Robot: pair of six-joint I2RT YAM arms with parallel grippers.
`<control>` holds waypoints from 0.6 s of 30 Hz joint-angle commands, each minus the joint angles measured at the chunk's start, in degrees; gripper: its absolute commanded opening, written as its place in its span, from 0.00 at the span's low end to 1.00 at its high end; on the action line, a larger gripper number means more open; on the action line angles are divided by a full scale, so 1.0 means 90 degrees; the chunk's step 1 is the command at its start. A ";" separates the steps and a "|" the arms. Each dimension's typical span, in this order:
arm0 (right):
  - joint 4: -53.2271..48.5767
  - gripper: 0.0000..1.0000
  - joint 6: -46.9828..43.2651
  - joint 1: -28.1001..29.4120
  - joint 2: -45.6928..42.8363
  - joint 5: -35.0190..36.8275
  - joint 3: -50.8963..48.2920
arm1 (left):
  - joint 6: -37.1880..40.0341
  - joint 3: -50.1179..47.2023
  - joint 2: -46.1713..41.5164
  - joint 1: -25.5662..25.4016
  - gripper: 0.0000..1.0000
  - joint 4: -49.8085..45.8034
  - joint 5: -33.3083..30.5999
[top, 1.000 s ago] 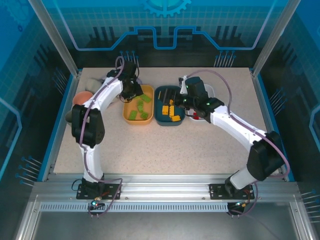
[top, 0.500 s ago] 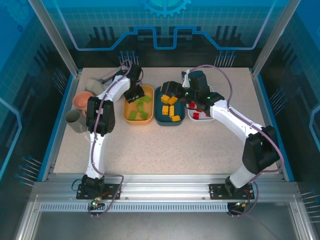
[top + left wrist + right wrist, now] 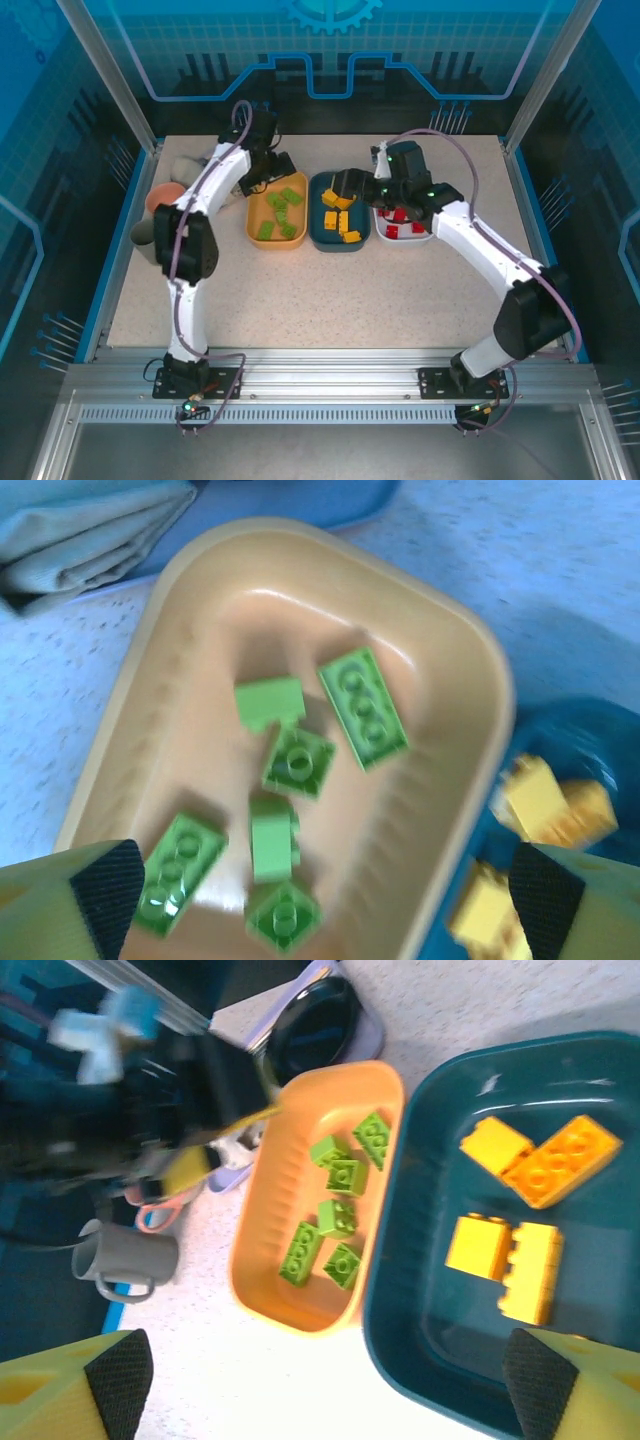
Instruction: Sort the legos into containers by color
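1. My left gripper, spread and empty, hangs over green legos in the orange-yellow tray.
2. My right gripper (also spread, empty) hangs over yellow-orange legos in the teal tray.

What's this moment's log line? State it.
left gripper open, by orange tray | right gripper open, over teal tray | green bricks in orange tray

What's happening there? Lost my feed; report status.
Left tool open at orange tray. Right tool open over teal tray. Green bricks, yellow bricks, red bricks each in own tray. Nothing blocking.
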 commanded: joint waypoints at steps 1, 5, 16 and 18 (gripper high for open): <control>-0.1150 1.00 -0.0608 -0.0154 -0.0783 0.1109 0.0066 | 0.0026 -0.1330 -0.1726 -0.0122 0.99 0.0585 0.0437; -0.1963 1.00 -0.0418 -0.0394 -0.1709 0.2107 -0.0569 | 0.0252 -0.3302 -0.3752 -0.0172 0.99 0.1405 0.1237; -0.0969 1.00 -0.1482 -0.0313 -0.3662 0.4553 -0.3559 | 0.0615 -0.6949 -0.7646 -0.0495 0.99 0.0804 -0.2705; 0.0180 1.00 -0.1911 -0.0314 -0.3828 0.4944 -0.4318 | 0.2010 -0.8044 -0.8380 -0.0490 0.99 0.2227 -0.2866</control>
